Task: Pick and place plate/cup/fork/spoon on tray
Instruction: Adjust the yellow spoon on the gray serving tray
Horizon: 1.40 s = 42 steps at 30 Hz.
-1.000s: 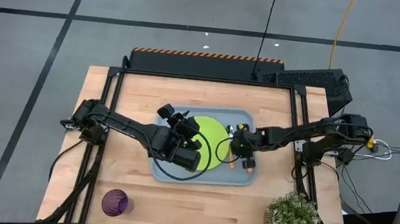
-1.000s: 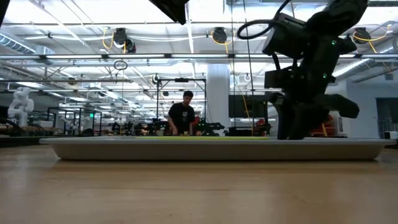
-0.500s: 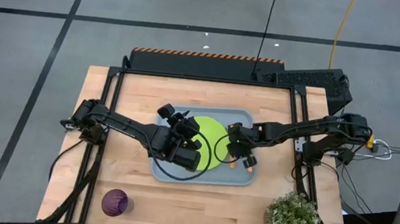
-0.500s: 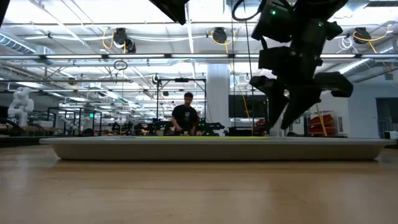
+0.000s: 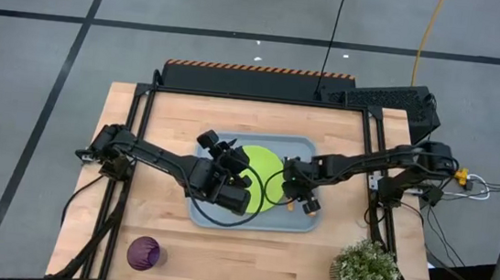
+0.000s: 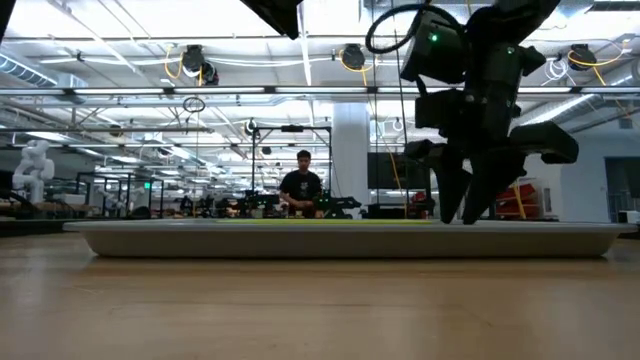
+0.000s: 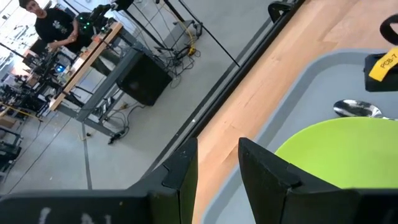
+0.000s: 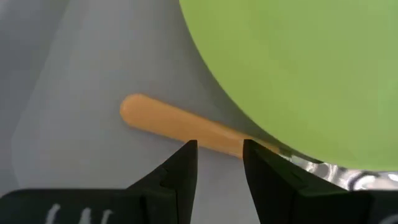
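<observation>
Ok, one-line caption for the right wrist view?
Right gripper hovers with fingers apart over an orange utensil handle tucked under the plate on the tray.

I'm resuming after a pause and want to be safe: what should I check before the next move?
1. plate on tray: ok.
2. spoon on tray beside plate: ok.
3. orange-handled utensil under right gripper is the fork: cannot tell.
4. cup on tray: not ok, it stands on the table.
5. left gripper and right gripper open, empty: ok.
</observation>
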Each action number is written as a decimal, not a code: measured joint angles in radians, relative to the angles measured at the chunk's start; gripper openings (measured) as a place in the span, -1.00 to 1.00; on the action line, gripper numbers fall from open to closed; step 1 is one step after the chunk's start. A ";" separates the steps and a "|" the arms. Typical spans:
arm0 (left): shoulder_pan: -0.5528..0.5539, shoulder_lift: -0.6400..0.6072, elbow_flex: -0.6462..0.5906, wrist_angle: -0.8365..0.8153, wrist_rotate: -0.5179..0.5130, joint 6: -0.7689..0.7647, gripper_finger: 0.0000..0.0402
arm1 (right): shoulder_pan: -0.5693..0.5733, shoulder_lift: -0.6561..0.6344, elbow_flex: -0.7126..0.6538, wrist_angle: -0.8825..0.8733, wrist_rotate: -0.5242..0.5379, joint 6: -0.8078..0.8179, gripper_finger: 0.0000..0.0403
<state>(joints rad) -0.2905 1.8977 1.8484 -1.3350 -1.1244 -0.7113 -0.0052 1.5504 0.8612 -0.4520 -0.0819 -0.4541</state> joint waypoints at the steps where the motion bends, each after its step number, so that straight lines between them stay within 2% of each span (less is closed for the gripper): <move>1: 0.000 0.000 0.000 0.000 0.000 0.000 -0.40 | 0.000 0.003 0.000 0.004 0.000 -0.003 -0.40; 10: 0.000 0.000 0.000 -0.004 0.000 0.000 -0.40 | 0.000 0.006 0.000 0.049 -0.001 -0.076 -0.40; 22: -0.004 0.000 0.000 -0.009 0.000 -0.001 -0.40 | -0.007 0.095 0.004 0.065 -0.001 0.041 -0.40; 34: -0.007 0.000 0.000 -0.008 0.000 0.000 -0.40 | -0.007 -0.019 -0.004 0.014 0.052 0.115 -0.40; 42: -0.010 0.000 0.000 -0.008 0.000 -0.001 -0.40 | -0.006 -0.024 -0.099 0.118 0.057 0.144 -0.40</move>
<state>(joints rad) -0.3000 1.8973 1.8484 -1.3434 -1.1244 -0.7124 -0.0116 1.5268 0.7622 -0.3339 -0.0254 -0.3101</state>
